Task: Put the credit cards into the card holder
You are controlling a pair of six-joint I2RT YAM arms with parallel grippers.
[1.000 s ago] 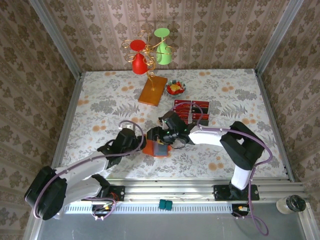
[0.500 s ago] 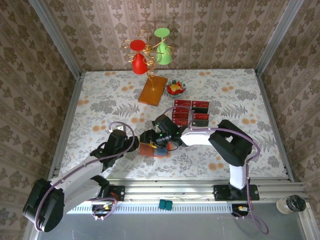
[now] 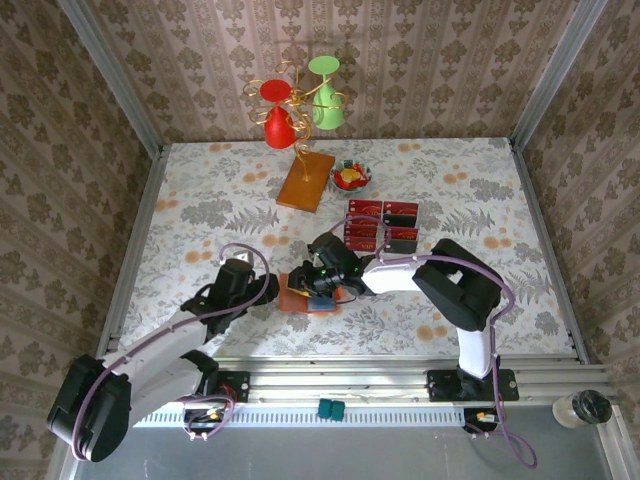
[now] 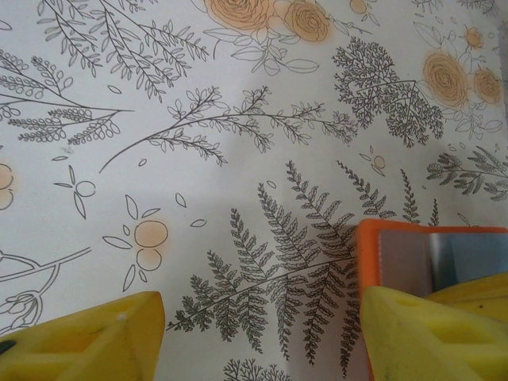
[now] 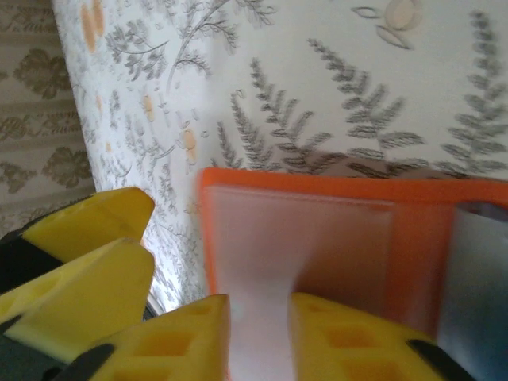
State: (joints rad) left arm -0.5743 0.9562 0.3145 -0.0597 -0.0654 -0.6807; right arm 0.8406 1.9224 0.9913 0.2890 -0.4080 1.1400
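orange card holder (image 5: 413, 238) at r fingers (image 5: 349, 341)

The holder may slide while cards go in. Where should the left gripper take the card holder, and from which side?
Probably the left orange border of the card holder, approached low from the left. It lies open and flat, that edge faces the open left gripper, and the right gripper works over its middle.

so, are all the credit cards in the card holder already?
No, a cluster of red and dark credit cards lies on the table, apart from the card holder.
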